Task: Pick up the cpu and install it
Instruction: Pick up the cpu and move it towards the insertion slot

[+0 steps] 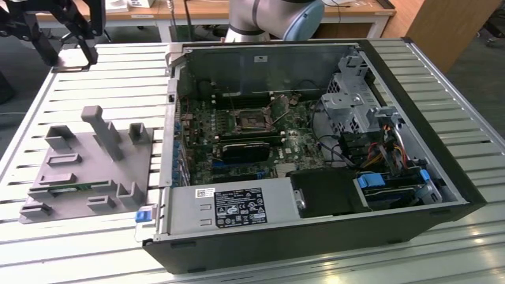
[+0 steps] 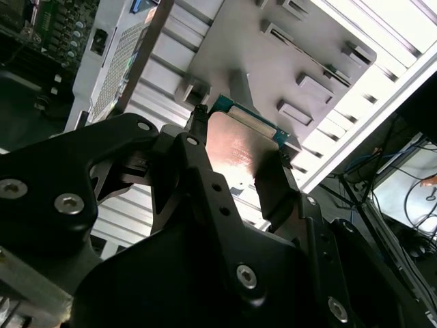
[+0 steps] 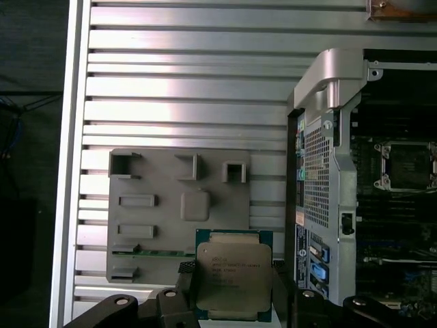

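Two black jaws are clamped on opposite edges of the cpu (image 3: 233, 277), so the gripper (image 3: 232, 295) carries the chip clear of the bench (image 3: 191, 68). In the first wrist view the cpu's silver lid faces the camera, with its dark teal-green rim showing only at the top and bottom ends. The second wrist view shows the same chip (image 2: 235, 147) pinched between the fingers (image 2: 276, 188), one finger on each side.

The cpu hangs over the edge of a grey parts fixture (image 3: 157, 205) that lies flat on the slatted aluminium bench. A thin green memory stick (image 3: 153, 252) lies in a slot of that fixture, close by the held chip in the first wrist view.

Beside the fixture stands an open computer case (image 1: 316, 236) with its motherboard exposed. The cpu socket (image 1: 254, 120), dark with a metal frame, sits in the middle of the board, well apart from the cpu.
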